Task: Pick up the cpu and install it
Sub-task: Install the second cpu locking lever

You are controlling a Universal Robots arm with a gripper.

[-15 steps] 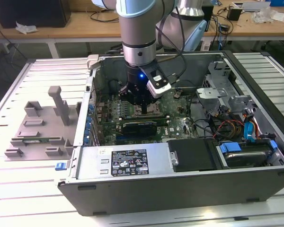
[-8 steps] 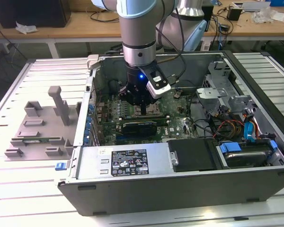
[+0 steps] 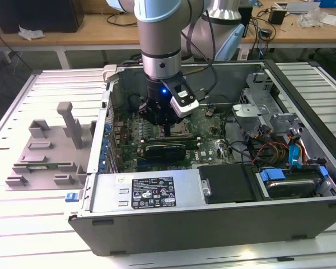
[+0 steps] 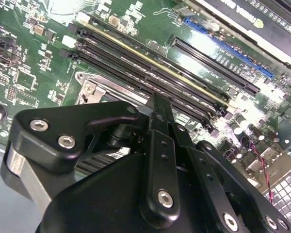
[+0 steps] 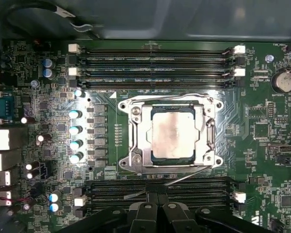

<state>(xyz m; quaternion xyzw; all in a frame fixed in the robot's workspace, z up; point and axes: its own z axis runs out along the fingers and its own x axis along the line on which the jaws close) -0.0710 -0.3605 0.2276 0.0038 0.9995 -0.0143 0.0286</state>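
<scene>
One arm reaches down into an open computer case (image 3: 302, 185) lying on its side, and its gripper (image 3: 167, 128) hangs low over the green motherboard (image 5: 34, 77). The cpu (image 5: 173, 132) already sits in the socket frame (image 5: 136, 145) in the first wrist view — its silver-grey top faces up, square within the metal surround and apart from the gripper, whose black fingers (image 5: 157, 206) hang over the memory slots beside the socket. Nothing is held; the jaws are pressed together, and in both wrist views the black linkage converges on a narrow stem. Four long memory slots (image 5: 155, 63) run across the board on the socket's far side from the jaws, and more slots (image 5: 203, 187) lie between the socket and the jaws. A thin metal lever (image 5: 184, 177) slants across those nearer slots, close to the fingers. In the second wrist view the gripper's body (image 4: 136, 194) covers most of the socket, leaving a corner of the metal frame (image 4: 89, 90) showing beside the parallel black slots (image 4: 150, 63). Outside the case, on the exterior view's left, a grey fixture (image 3: 50, 148) rests on the slatted table (image 3: 22, 224) — well away from the jaws.
</scene>
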